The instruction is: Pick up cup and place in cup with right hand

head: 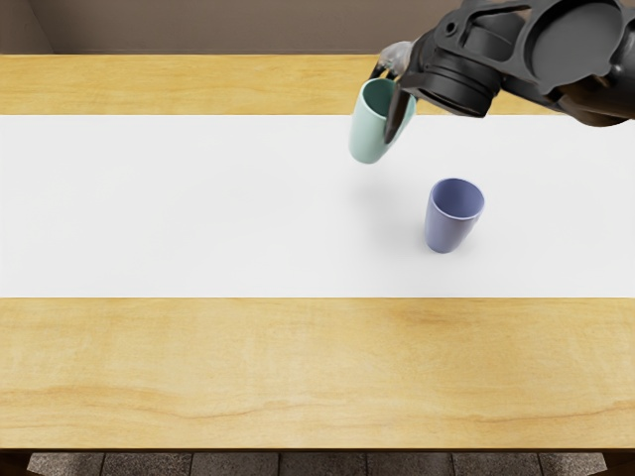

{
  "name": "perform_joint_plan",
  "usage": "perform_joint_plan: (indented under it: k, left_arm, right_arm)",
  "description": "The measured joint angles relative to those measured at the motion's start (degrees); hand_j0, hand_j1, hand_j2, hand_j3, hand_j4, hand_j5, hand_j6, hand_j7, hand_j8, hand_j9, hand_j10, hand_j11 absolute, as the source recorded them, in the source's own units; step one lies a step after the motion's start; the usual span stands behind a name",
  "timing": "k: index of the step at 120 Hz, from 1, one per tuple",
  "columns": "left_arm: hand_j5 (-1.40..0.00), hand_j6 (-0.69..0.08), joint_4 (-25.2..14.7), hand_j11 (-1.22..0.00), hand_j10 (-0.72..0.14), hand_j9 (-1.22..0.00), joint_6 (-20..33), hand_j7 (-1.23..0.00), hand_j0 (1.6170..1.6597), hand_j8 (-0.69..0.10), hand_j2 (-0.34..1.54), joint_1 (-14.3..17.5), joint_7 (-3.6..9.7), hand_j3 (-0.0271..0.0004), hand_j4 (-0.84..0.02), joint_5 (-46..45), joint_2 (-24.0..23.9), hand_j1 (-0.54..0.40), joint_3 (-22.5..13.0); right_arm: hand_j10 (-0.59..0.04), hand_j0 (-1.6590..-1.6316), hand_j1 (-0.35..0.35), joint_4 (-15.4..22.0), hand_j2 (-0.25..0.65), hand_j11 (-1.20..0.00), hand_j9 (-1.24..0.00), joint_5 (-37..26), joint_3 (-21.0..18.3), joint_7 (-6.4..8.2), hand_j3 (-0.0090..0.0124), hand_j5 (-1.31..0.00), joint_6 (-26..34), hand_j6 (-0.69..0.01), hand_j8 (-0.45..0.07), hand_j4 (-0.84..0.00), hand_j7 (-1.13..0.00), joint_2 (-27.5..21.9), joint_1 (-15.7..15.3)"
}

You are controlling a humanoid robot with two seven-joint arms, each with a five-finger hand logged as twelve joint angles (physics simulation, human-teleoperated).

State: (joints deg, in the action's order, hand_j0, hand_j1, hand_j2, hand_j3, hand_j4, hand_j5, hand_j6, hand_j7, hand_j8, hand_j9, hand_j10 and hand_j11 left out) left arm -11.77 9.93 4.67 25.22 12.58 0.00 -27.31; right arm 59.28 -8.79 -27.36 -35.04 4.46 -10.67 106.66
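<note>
Right hand [401, 65]: fingers closed around the green cup [368, 137], which we see raised above the bench [198, 367].
Blue cup [445, 226]: upright, to the hand's right and nearer us.
Transfer: we should centre the green base over the blue mouth, level it, then lower gently.

Head view from above, slanting down, whole depth of table [218, 372] in frame

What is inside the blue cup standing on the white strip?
Only the upper inner wall of the blue cup shows, and no object appears against it. The near side hides the bottom, so anything there cannot be seen.
</note>
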Motion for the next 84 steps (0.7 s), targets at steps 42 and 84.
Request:
perform_joint_plan:
  k: [42, 84]
  left_arm:
    - [0.0, 0.0, 0.0, 0.0, 0.0, 0.0, 0.0, 0.0, 1.6581, 0.0, 0.0, 0.0, 0.0, 0.0, 0.0, 0.0, 0.0, 0.349, 0.0]
    - [0.0, 0.0, 0.0, 0.0, 0.0, 0.0, 0.0, 0.0, 1.6581, 0.0, 0.0, 0.0, 0.0, -0.0001, 0.0, 0.0, 0.0, 0.349, 0.0]
  right_arm:
    - [-0.368, -1.6534, 0.181, 8.2, -0.013, -0.72, -0.72, -2.5, 0.6, 0.0, 0.0002, -0.75, 0.4, -0.13, -0.145, -0.247, -0.69, -9.1, 2.1]
    - [-0.368, -1.6534, 0.182, 14.5, -0.007, -0.72, -0.72, -5.0, 0.8, 0.0, 0.0005, -0.75, 0.4, -0.13, -0.145, -0.245, -0.7, -16.8, 2.4]
